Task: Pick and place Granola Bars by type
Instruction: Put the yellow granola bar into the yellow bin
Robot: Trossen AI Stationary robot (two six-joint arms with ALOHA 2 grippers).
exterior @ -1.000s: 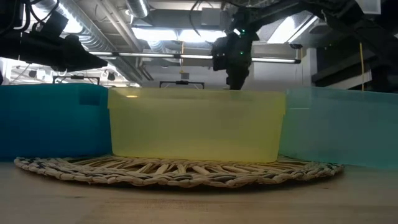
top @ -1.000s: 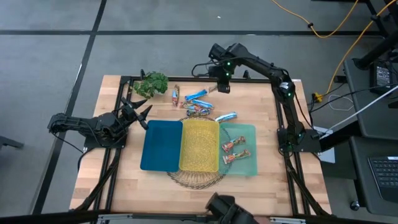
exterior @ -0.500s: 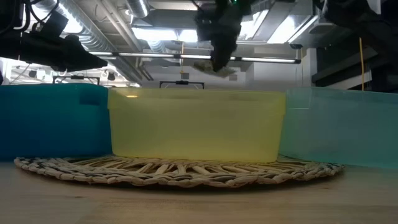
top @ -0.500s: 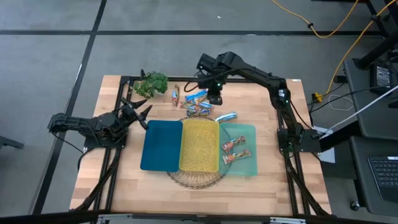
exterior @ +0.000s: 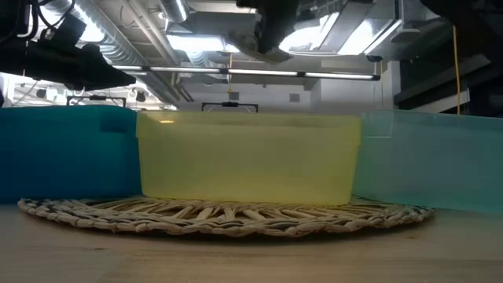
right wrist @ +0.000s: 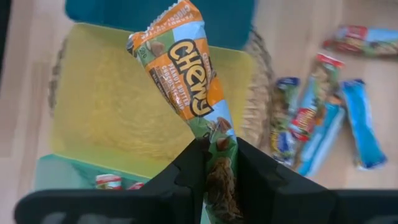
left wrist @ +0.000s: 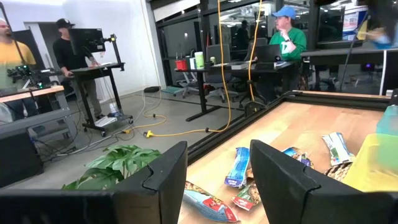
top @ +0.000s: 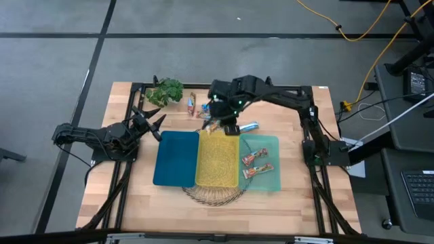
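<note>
The right hand (top: 228, 126) now carries an orange bar (right wrist: 186, 74) from the table's far edge to above the yellow bin (top: 218, 158).

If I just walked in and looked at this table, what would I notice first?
You'd first spot the right gripper hanging over the yellow bin, pinching an orange Chewy granola bar. Next come the three bright bins side by side on a woven mat: blue bin, yellow in the middle, and a green bin with two bars inside. More loose bars lie past the bins beside a leafy plant.
</note>
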